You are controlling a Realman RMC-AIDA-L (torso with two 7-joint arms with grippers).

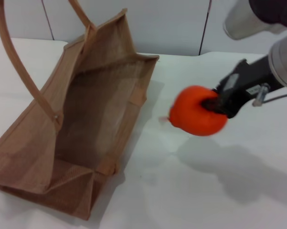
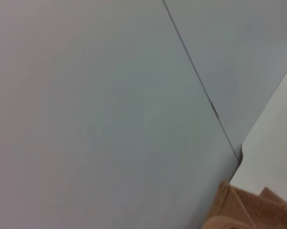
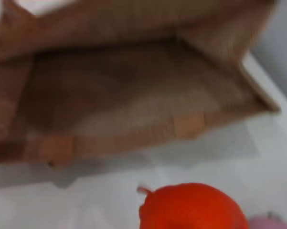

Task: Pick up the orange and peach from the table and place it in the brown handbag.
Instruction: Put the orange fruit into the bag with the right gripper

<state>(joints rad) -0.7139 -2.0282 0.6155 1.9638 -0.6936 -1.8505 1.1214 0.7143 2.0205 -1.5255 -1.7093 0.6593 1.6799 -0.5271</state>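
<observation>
My right gripper [image 1: 213, 104] is shut on the orange [image 1: 196, 117], a glossy orange-red fruit held in the air above the table, to the right of the brown handbag [image 1: 81, 119]. The bag lies tilted with its mouth open toward the fruit, and one strap handle [image 1: 19, 67] rises out of the picture. In the right wrist view the orange [image 3: 193, 207] is close in front, with the bag's open mouth [image 3: 133, 95] beyond it. A pink edge of the peach [image 3: 271, 222] shows beside the orange there. The left gripper is out of sight.
The white table [image 1: 191, 191] stretches in front of and to the right of the bag. A pale panelled wall [image 1: 172, 24] stands behind. The left wrist view holds that wall [image 2: 110, 105] and a corner of the bag [image 2: 248, 210].
</observation>
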